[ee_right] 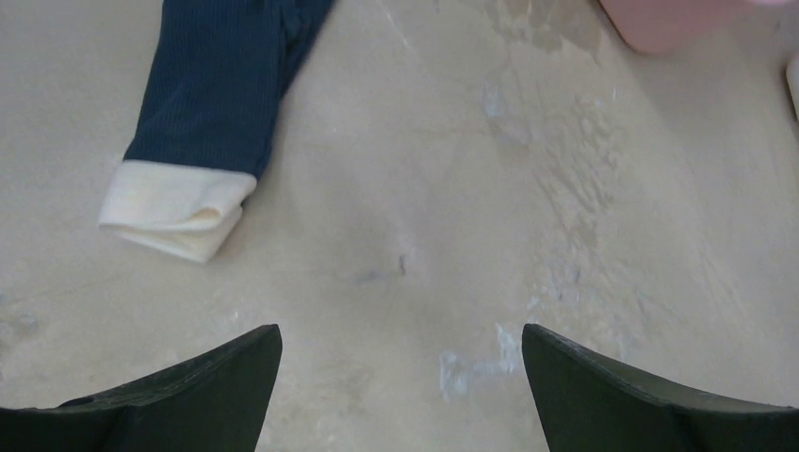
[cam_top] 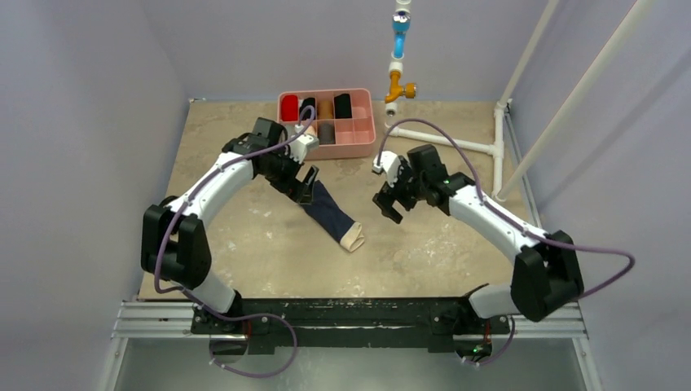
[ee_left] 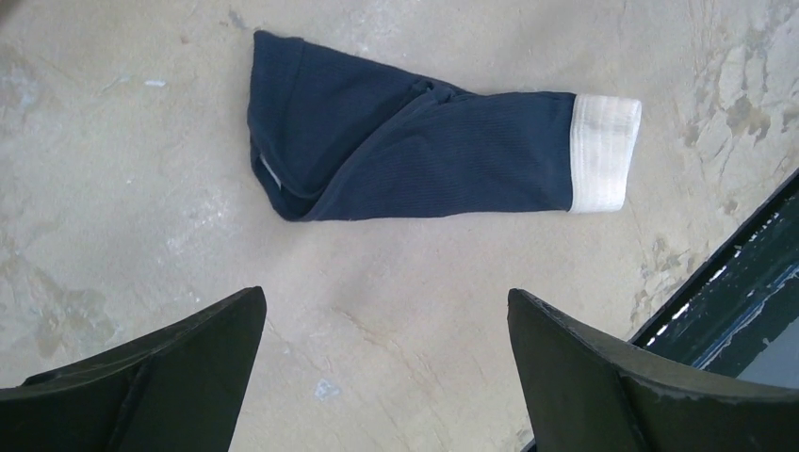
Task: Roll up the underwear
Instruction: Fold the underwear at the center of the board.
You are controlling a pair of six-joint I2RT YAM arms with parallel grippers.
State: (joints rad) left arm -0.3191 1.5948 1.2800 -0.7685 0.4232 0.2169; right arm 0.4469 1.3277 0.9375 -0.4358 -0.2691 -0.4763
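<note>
The underwear (cam_top: 330, 214) lies flat on the table, folded into a long navy strip with a cream band at its near right end. It also shows in the left wrist view (ee_left: 415, 155) and in the right wrist view (ee_right: 221, 89). My left gripper (cam_top: 305, 186) is open and empty, hovering well above the table near the strip's far left end. In its own view the fingers (ee_left: 179, 377) stand wide apart over bare table. My right gripper (cam_top: 389, 204) is open and empty, to the right of the cream band, apart from it.
A pink divided tray (cam_top: 356, 147) with several fabric rolls stands at the back, its corner in the right wrist view (ee_right: 660, 24). A white pipe frame (cam_top: 498, 147) stands at the back right. The black rail (cam_top: 342, 314) runs along the near edge.
</note>
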